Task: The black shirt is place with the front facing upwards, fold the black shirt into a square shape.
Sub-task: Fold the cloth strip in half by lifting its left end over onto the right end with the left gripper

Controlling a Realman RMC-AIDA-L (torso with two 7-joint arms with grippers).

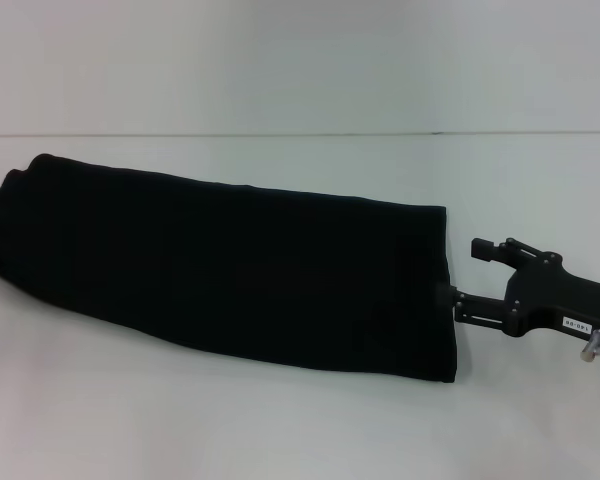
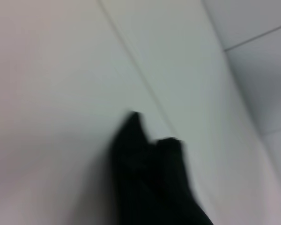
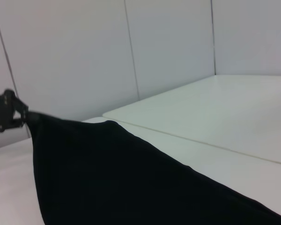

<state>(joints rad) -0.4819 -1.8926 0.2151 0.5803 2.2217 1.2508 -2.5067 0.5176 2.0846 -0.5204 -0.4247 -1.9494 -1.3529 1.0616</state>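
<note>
The black shirt [image 1: 230, 270] is a long folded band, stretched out across the white table [image 1: 280, 430]. No lettering shows on it. My right gripper [image 1: 448, 296] is at the middle of the band's right end, open. My left arm is beyond the head view's left edge. The right wrist view shows the shirt [image 3: 112, 178] as a sheet, with my left gripper [image 3: 29, 117] far off, shut on its upper corner. In the left wrist view a blurred black fold of the shirt [image 2: 150, 178] fills the lower middle.
A seam [image 1: 280, 135] runs across the white table behind the shirt. Pale wall panels [image 3: 131, 47] stand beyond the table's far side.
</note>
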